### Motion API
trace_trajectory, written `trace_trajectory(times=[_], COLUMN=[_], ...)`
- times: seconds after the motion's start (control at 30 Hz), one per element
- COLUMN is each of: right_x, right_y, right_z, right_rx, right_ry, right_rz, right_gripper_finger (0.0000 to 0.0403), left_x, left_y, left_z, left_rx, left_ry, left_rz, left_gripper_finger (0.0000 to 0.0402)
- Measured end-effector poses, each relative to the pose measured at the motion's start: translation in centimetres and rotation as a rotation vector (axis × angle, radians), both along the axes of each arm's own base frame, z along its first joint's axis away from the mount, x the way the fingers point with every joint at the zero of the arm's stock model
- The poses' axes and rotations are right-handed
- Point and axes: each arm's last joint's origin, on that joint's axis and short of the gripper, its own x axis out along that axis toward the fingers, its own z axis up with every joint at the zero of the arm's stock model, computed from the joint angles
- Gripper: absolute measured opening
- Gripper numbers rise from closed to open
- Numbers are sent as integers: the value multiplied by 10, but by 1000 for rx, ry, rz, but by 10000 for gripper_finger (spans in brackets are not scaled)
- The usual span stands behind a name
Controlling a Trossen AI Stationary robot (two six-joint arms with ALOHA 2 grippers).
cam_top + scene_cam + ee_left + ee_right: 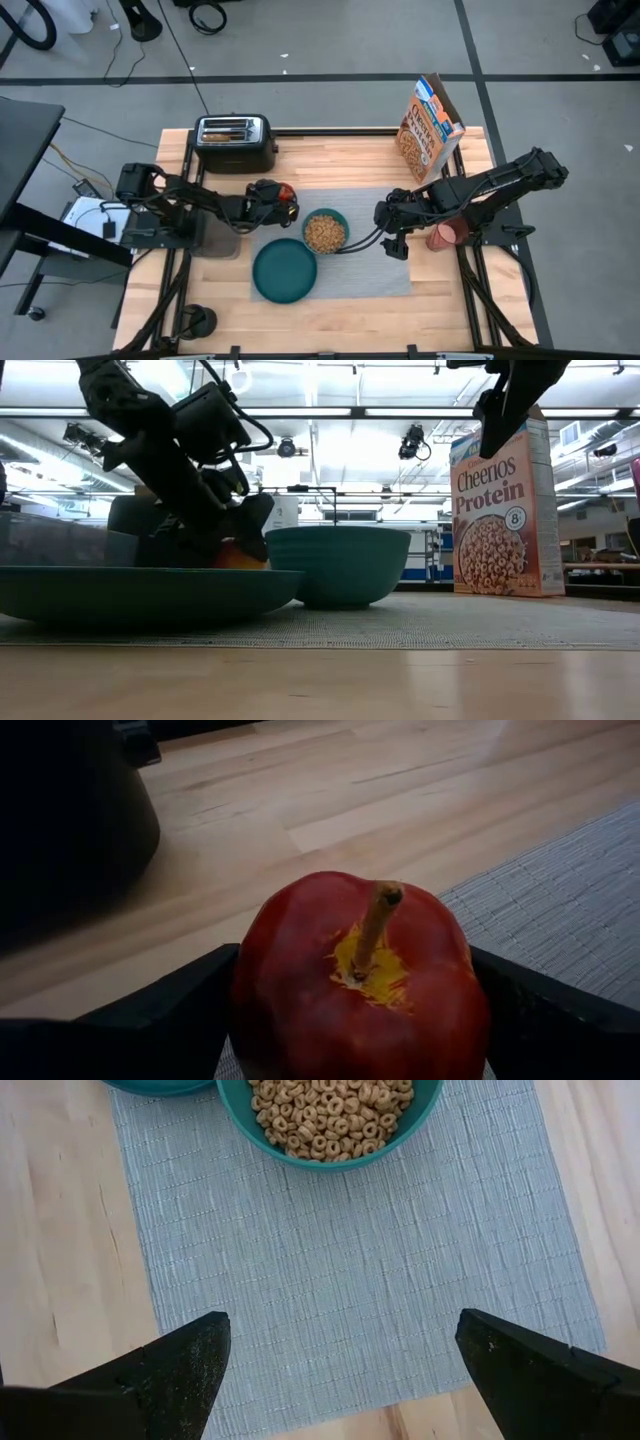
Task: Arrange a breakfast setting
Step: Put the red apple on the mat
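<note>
The left arm reaches in from the left side, stretched out low toward the middle. Its left claw (pixel 283 200) sits down near the tabletop, with one dark finger (pixel 170 1010) on each side of a red fruit (pixel 362 982) — close against it. The right arm bends in from the right side. Its right claw (pixel 393 232) points down, fingers (pixel 175 1365) spread wide — nothing between them.

black toaster (pixel 234 141) and cereal box (pixel 430 127) along table's far edge
</note>
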Motion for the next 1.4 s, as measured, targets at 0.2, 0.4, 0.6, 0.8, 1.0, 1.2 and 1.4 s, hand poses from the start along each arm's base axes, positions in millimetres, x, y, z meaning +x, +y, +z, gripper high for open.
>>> trace_trajectory(times=[0.2,0.4,0.6,0.8,1.0,1.2,1.4], right_x=[0,0,0,0,0,0,0], right_y=[0,0,0,0,0,0,0], right_z=[0,0,0,0,0,0,0], right_rx=[1,6,2,2,2,2,3], right_ry=[1,4,4,4,5,5,5], right_rz=[0,3,13,13,13,11,11], right_gripper_finger=[389,389,389,389,389,389,389], left_x=[-1,-4,-5,-4,-4,-5,-7], left_y=[0,-1,-1,6,7,7,8], left_z=[1,6,6,6,6,7,6], left_rx=[-11,-19,-25,-58,-63,-73,-124], left_ry=[9,43,30,26,44,48,82], left_rz=[-8,-53,-38,-38,-57,-67,-106], left_gripper_finger=[352,352,353,353,334,362,389])
